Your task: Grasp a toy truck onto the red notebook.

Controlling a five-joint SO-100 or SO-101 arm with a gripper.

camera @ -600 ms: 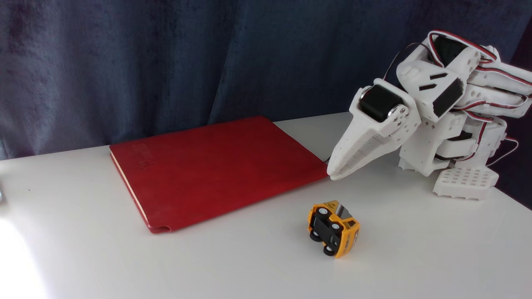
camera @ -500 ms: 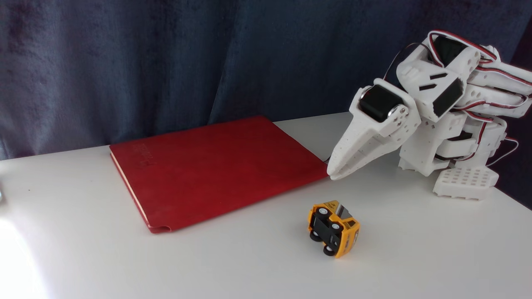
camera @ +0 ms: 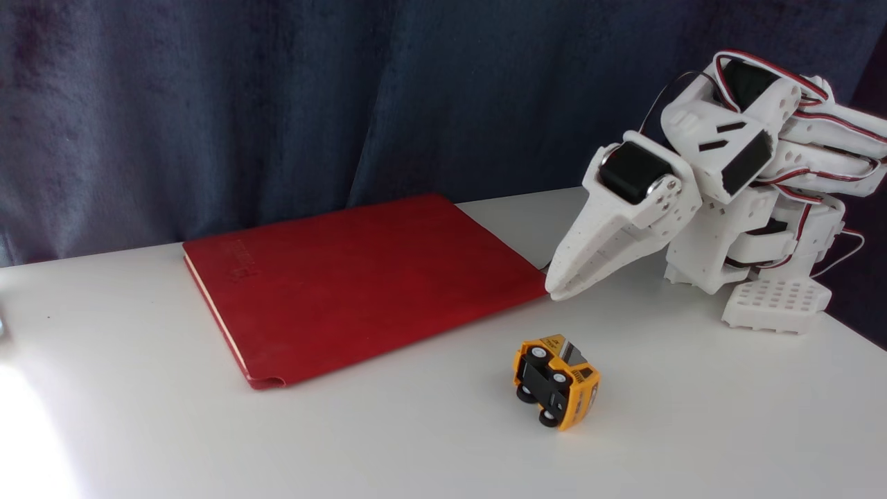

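The toy truck point(camera: 556, 381) is small and orange-yellow. It lies tipped on its side on the white table, its black underside and white-hubbed wheels facing the camera. The red notebook point(camera: 353, 281) lies flat and closed to its left, embossed lettering near the far left corner. My white gripper point(camera: 560, 287) points down and left, its tips just above the table beside the notebook's right corner and well behind the truck. Its fingers lie together with nothing between them.
The arm's folded white body and base point(camera: 762, 208) fill the right rear of the white table point(camera: 416, 443). A dark blue curtain point(camera: 277, 104) hangs behind. Bright glare covers the table's near left corner.
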